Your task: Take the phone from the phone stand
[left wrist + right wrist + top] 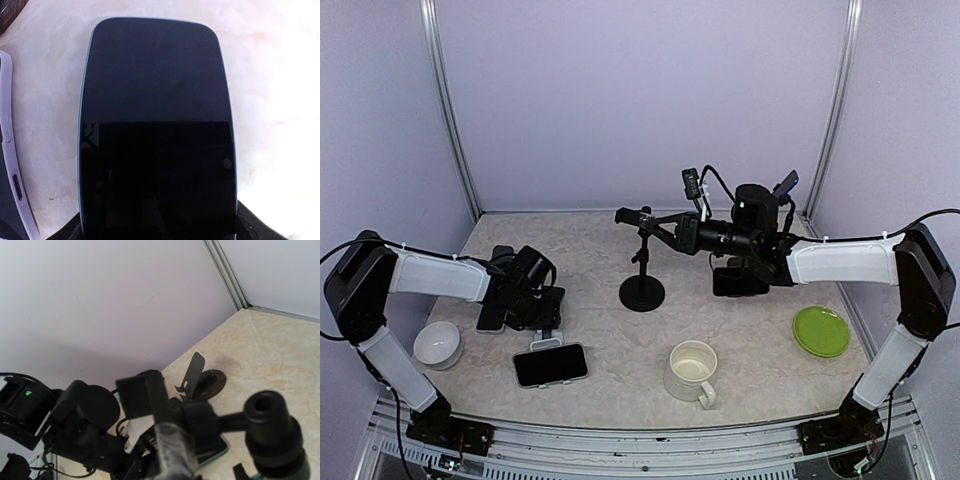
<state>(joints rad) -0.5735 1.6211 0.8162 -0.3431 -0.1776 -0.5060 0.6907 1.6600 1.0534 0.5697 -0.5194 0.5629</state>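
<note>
1 phone (550, 365) lies flat on counter (620, 350), off phone stand (642, 292). Left fingers (255, 227) straddle its near end, grip can't be told. Right fingers (660, 228) seem clamped on stand head, prob. to steady it

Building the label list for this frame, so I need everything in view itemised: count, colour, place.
phone: 1, black screen, flat on the table, front left
cased phone: 1, lilac case, flat, left of the left gripper
phone stand: 1, black, round base, table centre, no phone on it
bowl: 1, white, far left
mug: 1, cream, front centre
plate: 1, green, right
black block: 1, under the right arm, cannot identify
table: 1, beige marbled
left gripper: 1, black, at the phone's far edge, grip unclear
right gripper: 1, black, at the stand's head, grip unclear
</note>
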